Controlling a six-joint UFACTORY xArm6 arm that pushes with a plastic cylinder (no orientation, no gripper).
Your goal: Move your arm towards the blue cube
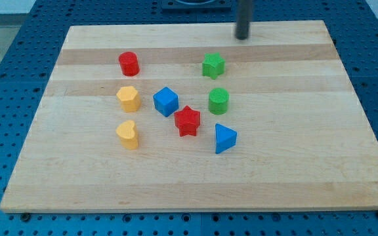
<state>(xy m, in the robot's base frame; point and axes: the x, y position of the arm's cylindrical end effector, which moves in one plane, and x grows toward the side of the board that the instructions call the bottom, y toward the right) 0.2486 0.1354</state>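
Observation:
The blue cube sits near the middle of the wooden board. My tip is at the view's top, near the board's far edge, well up and to the right of the blue cube. The nearest block to the tip is the green star, below and left of it. The tip touches no block.
A red cylinder is at upper left. A yellow hexagon block and a yellow heart lie left of the cube. A red star, a green cylinder and a blue triangular block lie to its right.

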